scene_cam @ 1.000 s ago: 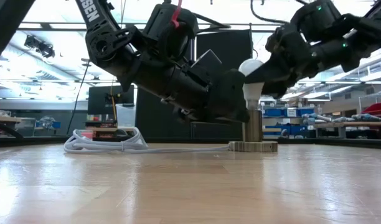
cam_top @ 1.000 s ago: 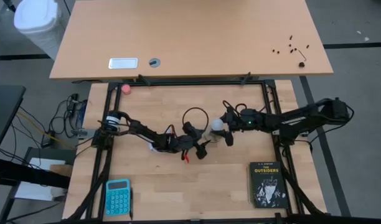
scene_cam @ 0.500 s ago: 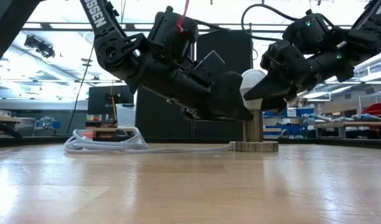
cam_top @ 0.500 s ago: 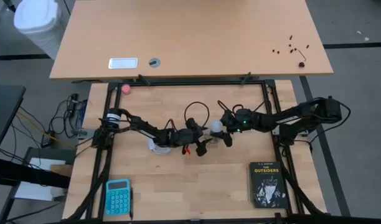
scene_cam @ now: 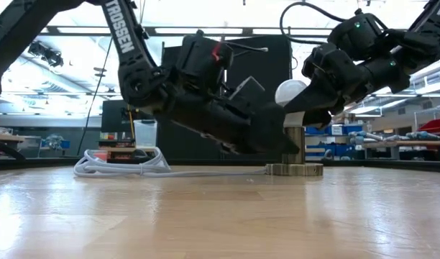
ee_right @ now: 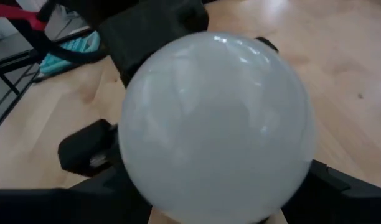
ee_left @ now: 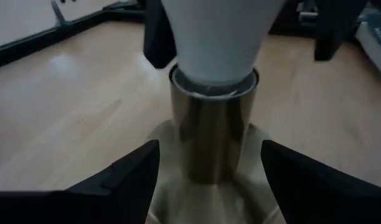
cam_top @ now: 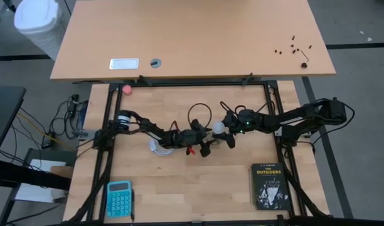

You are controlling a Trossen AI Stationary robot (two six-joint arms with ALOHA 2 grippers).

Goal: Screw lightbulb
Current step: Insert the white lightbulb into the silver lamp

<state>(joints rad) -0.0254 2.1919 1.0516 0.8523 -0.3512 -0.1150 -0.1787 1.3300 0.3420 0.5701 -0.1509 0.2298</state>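
The white lightbulb (cam_top: pixel 217 129) stands upright with its narrow end in the brass socket tube (ee_left: pixel 212 130), which rises from a round base disc (scene_cam: pixel 295 170). My right gripper (cam_top: pixel 224 133) is shut on the bulb's globe (ee_right: pixel 215 124). My left gripper (ee_left: pixel 209 180) is open and low by the table. Its two fingers stand on either side of the socket tube with a gap to it on each side. In the low view the left gripper (scene_cam: pixel 274 140) hides part of the socket. My right gripper pinches the bulb's rounded globe (ee_right: pixel 147 186) between its two fingers (ee_right: pixel 84 186), one on each side. It comes from the table's right side, slanting down a little. The bulb stands upright, its neck (ee_left: pixel 215 62) in the mouth of the socket tube.
A white cord (scene_cam: pixel 119 162) runs from the base disc to a coil (cam_top: pixel 157 147) on the table's left. A black book (cam_top: pixel 269 185) lies near the front right, a teal calculator (cam_top: pixel 118 198) near the front left, and a pink ball (cam_top: pixel 127 89) at the far left.
My right gripper has lowered the bulb, so that its neck now sits in the socket tube. My left gripper has moved toward the table's right edge and down, up to the socket.
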